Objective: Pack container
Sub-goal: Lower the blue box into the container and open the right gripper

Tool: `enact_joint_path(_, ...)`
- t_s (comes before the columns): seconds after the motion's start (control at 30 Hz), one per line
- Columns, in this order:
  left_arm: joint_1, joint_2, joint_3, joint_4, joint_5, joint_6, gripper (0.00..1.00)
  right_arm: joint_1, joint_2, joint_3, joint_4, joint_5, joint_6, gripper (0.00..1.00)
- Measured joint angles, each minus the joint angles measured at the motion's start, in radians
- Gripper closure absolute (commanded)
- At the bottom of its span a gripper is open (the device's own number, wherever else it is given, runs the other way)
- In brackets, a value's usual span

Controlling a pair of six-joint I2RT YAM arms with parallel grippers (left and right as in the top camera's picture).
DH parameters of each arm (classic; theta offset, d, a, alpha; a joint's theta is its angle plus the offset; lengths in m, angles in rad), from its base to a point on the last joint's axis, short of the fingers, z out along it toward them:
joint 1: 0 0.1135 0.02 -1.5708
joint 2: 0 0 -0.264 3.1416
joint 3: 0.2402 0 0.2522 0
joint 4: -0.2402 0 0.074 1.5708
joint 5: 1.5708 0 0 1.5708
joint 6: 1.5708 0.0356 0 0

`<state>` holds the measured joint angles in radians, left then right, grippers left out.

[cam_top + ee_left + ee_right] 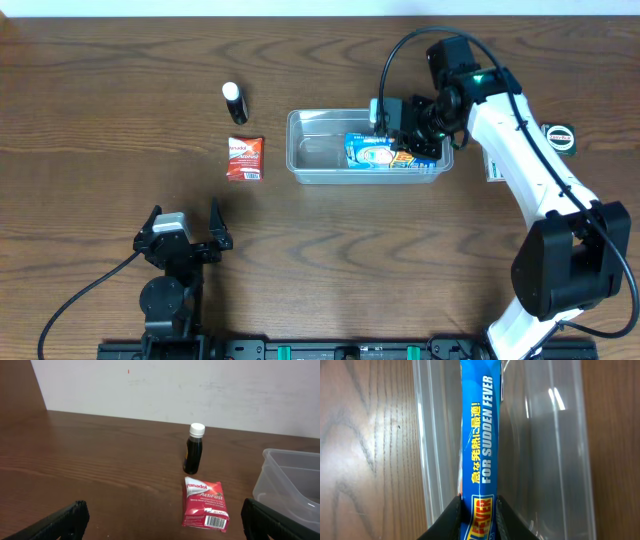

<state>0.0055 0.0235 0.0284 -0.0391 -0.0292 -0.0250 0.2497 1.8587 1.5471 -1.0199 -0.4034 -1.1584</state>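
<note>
The clear plastic container (310,150) sits at the table's middle back; its corner shows in the left wrist view (287,480) and its walls in the right wrist view (555,450). My right gripper (405,135) is shut on a blue "For Sudden Fever" box (375,152), holding it on edge inside the container's right half (479,435). My left gripper (183,240) is open and empty near the front edge, its fingers apart (160,520). A red Panadol ActiFast packet (244,158) lies left of the container (205,502). A small dark bottle with a white cap (234,103) stands behind it (194,448).
A square black-and-green object (561,138) lies at the far right beside the right arm. A white label or card (493,168) lies under that arm. A white wall stands behind the table (175,385).
</note>
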Motion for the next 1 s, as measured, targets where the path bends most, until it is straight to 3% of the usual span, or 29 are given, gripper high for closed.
enact_joint_path(1.0, 0.0, 0.0, 0.0, 0.0, 0.0, 0.0, 0.02, -0.031, 0.0, -0.095, 0.063, -0.02, -0.049, 0.83)
